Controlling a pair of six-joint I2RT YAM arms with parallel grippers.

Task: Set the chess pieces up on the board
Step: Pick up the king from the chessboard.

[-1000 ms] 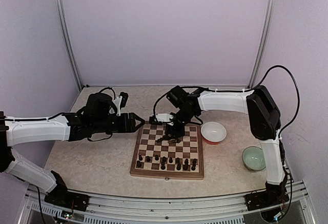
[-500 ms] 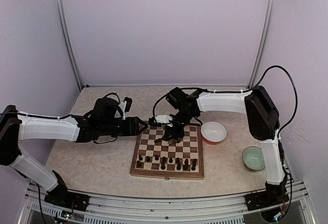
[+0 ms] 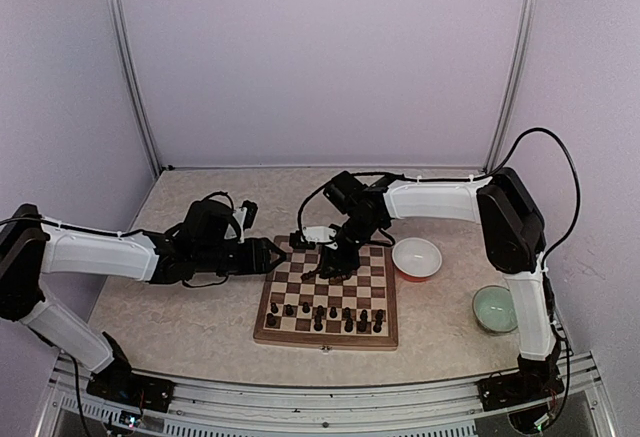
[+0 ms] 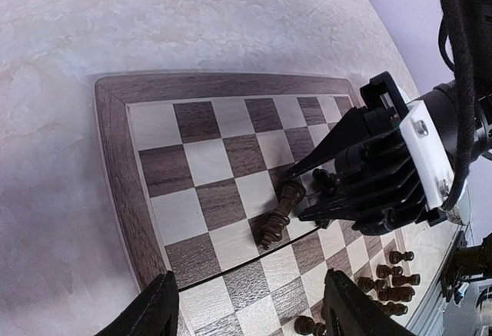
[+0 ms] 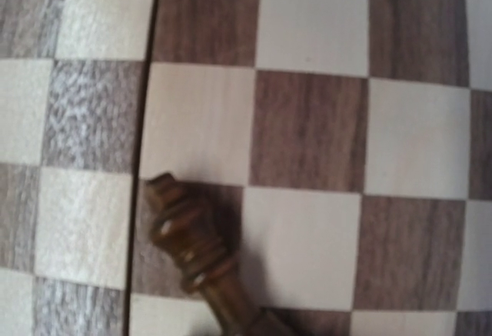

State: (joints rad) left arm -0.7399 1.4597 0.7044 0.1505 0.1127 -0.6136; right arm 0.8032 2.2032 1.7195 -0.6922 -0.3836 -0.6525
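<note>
top view: left gripper (image 3: 276, 254) jaws apart, nothing between them, at the far-left corner of the board (image 3: 262, 329). right gripper (image 3: 333, 265) low over the board. Row of pieces (image 3: 325, 314) well nearside of both.
left wrist: fallen piece (image 4: 277, 214) on the board (image 4: 115, 167), ahead of the left gripper (image 4: 254, 313). Its base sits between the parted tips of the right gripper (image 4: 301, 194), unclamped.
right wrist: own jaws out of frame. fallen piece (image 5: 188, 240) on its side on the board (image 5: 307, 128).

One board (image 3: 300, 331), one white bowl (image 3: 417, 256), one green bowl (image 3: 495, 308), roughly a dozen dark chess pieces (image 3: 347, 314).
</note>
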